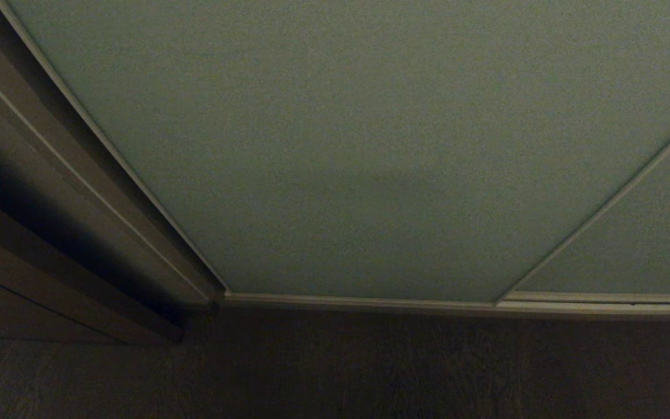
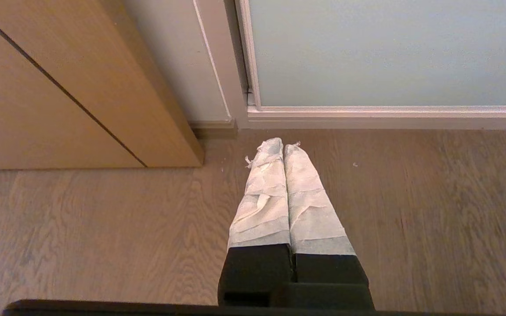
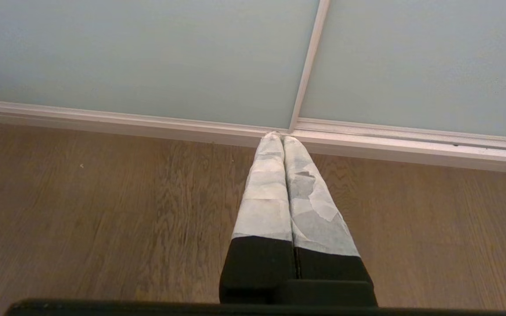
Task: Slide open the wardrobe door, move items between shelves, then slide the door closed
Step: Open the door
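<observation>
We're parked facing the sliding wardrobe door (image 1: 370, 145), apparently fully closed (dim view), brown side frame (image 1: 50, 203) left; left gripper (image 2: 283, 147) and right gripper (image 3: 283, 138) fingers pressed together, empty, over wood floor (image 2: 103, 228).

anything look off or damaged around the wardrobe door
Nothing serious. The door is shut and sits straight in its frame. The white wrapping on the left gripper is frayed at the tips, and the right gripper's is patchy. Both grippers are shut, over bare floor.
</observation>
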You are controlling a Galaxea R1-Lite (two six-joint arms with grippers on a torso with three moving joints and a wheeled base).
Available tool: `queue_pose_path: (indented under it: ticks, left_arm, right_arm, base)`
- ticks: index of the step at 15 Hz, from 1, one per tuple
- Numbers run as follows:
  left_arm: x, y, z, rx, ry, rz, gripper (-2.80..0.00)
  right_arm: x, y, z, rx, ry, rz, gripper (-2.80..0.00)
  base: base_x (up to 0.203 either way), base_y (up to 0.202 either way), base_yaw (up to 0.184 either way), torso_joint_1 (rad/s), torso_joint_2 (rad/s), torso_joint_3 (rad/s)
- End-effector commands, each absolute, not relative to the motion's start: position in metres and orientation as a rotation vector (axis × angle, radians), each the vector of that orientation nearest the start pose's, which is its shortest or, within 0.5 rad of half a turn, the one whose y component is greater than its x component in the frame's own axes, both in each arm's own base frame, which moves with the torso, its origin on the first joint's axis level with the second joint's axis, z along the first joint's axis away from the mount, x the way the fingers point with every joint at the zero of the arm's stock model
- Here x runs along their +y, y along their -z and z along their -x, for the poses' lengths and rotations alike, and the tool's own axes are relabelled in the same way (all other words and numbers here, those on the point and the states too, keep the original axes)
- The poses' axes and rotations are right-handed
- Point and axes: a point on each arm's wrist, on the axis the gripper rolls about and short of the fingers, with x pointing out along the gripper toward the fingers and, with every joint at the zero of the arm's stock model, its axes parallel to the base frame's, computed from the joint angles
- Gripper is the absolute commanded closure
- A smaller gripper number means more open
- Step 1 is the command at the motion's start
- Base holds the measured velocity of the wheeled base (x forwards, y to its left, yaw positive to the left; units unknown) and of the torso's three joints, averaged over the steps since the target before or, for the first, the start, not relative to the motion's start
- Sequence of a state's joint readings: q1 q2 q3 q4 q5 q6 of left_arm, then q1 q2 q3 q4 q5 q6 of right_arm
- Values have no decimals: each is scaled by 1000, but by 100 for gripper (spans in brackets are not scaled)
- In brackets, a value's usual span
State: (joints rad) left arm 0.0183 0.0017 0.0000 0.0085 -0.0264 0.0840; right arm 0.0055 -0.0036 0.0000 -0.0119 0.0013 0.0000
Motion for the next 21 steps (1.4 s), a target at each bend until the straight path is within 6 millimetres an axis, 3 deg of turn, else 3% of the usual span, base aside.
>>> queue_pose_path:
  ticks: [1, 10, 13, 16, 18, 21]
  left_arm:
    - [-1, -75, 23, 11, 9, -84, 0]
    - [-1, -80, 24, -16, -1, -76, 0]
    - [-1, -132, 42, -190, -25, -79, 0]
    - [-1, -203, 64, -369, -58, -70, 0]
    - [0, -245, 52, -424, -95, -63, 0]
    - [3, -308, 13, -506, -214, -28, 0]
  right_arm:
    - [0, -77, 23, -15, -8, 0, 0]
    - [0, -77, 23, -15, -8, 0, 0]
    - [0, -77, 23, -15, -8, 0, 0]
    - [0, -77, 23, -15, -8, 0, 0]
    - [0, -77, 23, -15, -8, 0, 0]
    - [0, -77, 23, -15, -8, 0, 0]
  base:
    - [0, 0, 0, 0, 0, 0]
    - [0, 0, 0, 0, 0, 0]
    - [0, 0, 0, 0, 0, 0]
    - [0, 0, 0, 0, 0, 0]
    - [0, 0, 0, 0, 0, 0]
    - [0, 0, 0, 0, 0, 0]
